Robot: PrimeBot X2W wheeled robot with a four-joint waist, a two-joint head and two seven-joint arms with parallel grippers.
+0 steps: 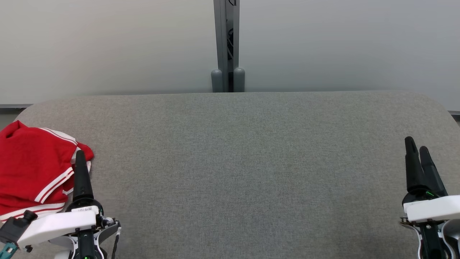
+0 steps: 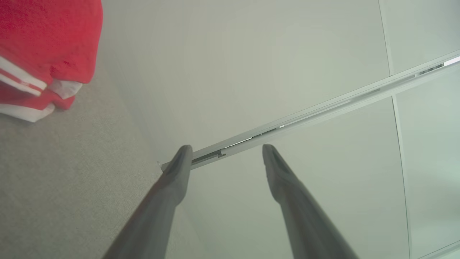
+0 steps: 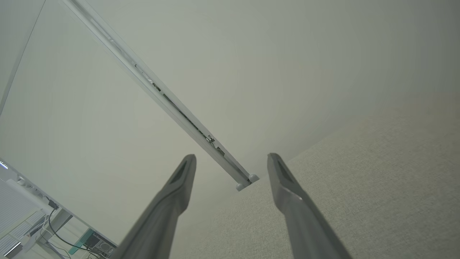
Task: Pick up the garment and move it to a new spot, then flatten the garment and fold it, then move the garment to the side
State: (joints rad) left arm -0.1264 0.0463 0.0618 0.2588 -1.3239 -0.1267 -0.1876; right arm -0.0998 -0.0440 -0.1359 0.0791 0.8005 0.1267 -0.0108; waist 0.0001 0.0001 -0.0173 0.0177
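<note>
Nearest, the left pincer and right pincer hover high over the tabletop, both spread and empty. The red garment lies crumpled just beside the left pincer, on its outer side and well apart from the right one. The pick-up looks not yet begun. To do it well, the left pincer should swing outward over the heap, drop onto a raised fold rather than the white-striped hem, bite deep, and lift clear before carrying it toward the bare stretch ahead, between the two pincers.
</note>
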